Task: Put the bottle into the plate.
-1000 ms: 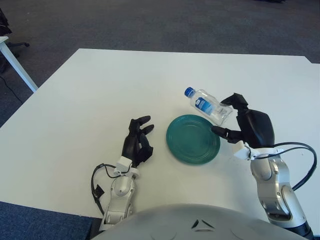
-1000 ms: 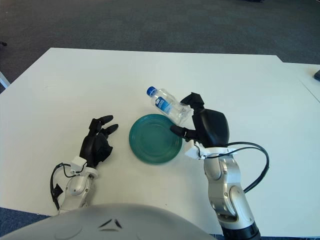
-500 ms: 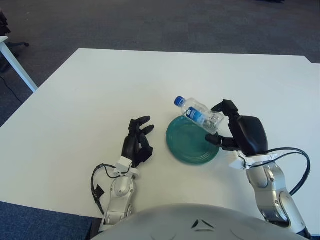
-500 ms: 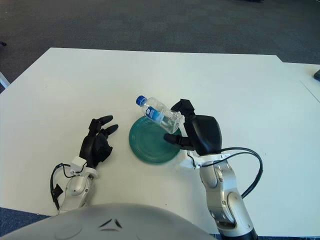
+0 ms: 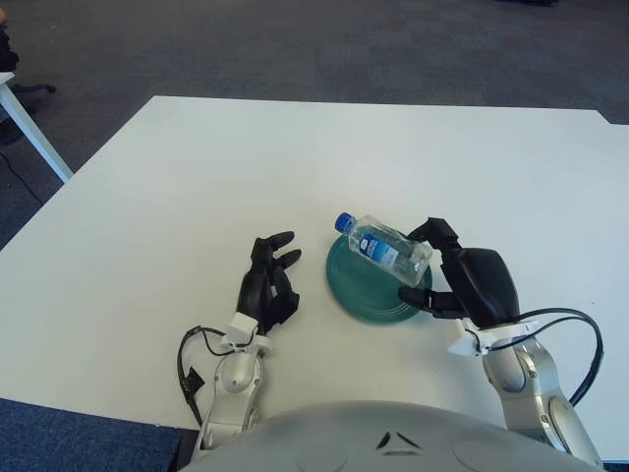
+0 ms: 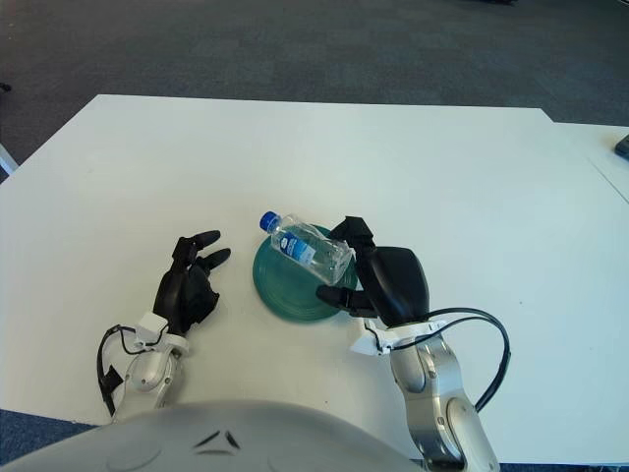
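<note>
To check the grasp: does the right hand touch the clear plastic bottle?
Touching. In the left eye view, the right hand has black fingers closed around the base of the clear plastic bottle.

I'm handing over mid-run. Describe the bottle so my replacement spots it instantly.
On the white table, find the round teal plate near the front middle. The bottle lies tilted over it, held at its base by the right hand. It is clear plastic with a blue cap and a blue-and-white label.
</note>
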Robot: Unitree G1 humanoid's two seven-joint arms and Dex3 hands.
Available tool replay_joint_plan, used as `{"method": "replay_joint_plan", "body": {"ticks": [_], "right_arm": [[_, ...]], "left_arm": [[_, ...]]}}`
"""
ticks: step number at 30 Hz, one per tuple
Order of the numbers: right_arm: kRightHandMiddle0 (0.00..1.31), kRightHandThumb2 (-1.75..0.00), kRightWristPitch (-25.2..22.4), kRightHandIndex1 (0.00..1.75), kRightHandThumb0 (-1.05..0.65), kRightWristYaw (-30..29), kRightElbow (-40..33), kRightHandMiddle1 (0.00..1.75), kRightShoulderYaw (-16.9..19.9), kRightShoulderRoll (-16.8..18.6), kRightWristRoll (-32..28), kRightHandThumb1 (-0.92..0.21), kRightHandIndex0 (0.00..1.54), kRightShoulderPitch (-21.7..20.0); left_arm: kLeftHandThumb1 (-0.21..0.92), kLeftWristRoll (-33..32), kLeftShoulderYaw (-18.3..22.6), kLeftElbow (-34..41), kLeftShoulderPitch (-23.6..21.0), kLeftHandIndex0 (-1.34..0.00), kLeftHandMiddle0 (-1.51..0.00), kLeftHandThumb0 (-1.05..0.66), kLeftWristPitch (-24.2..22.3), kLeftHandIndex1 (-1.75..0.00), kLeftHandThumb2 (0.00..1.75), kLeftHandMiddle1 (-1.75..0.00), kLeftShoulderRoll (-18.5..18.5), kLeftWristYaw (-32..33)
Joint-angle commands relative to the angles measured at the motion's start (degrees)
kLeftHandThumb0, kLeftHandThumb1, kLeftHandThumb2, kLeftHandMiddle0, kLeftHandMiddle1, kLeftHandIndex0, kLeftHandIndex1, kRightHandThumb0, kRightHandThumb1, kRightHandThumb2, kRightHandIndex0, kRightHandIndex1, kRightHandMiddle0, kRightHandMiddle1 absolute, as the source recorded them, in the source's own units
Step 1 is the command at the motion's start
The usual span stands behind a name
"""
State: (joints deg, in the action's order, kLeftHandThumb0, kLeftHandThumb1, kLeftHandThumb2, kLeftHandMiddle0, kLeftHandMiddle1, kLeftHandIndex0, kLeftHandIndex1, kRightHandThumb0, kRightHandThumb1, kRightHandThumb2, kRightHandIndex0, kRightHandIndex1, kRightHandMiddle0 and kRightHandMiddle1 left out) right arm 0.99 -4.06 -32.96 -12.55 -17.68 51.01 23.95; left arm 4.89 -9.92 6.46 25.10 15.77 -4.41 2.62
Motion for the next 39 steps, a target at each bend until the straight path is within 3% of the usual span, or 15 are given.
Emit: {"method": "replay_joint_plan", "body": {"ticks": [1,7,15,39], "right_arm": [[1.12,-0.88,-0.14,1.75,-0.49,1.94,-1.41,1.75,-0.48,0.59,-0.42,-0.76,1.29,0.66],[1.11,-0.9,0.03,1.75,-0.49,3.41,-2.0,1.75,-0.68,0.93,-0.19,-0.75,1.29,1.7],[1.1,-0.9,2.72,1.75,-0.49,0.74,2.19,1.75,0.29,-0.13,-0.24,-0.76,1.25,2.04],[0.98,-0.84,2.14,1.75,-0.48,0.03,7.74,1.75,0.32,0.41,-0.17,-0.79,1.17,1.84]], "left_arm": [[0.92,0.06,0.27,-1.05,1.12,-0.16,-0.41,-0.79,-1.01,-1.21,1.04,-0.76,0.45,0.17],[0.92,0.07,0.47,-1.12,1.11,-0.15,-0.41,-0.79,-0.53,-1.21,1.05,-0.76,0.71,0.13],[0.92,0.17,0.56,-0.49,1.48,-0.15,-0.4,-0.79,-0.77,-1.21,1.05,-0.76,1.0,0.03],[0.92,-1.75,0.55,1.47,2.59,-0.16,-0.41,-0.78,-1.4,-1.21,1.05,-0.75,2.07,-1.37]]}}
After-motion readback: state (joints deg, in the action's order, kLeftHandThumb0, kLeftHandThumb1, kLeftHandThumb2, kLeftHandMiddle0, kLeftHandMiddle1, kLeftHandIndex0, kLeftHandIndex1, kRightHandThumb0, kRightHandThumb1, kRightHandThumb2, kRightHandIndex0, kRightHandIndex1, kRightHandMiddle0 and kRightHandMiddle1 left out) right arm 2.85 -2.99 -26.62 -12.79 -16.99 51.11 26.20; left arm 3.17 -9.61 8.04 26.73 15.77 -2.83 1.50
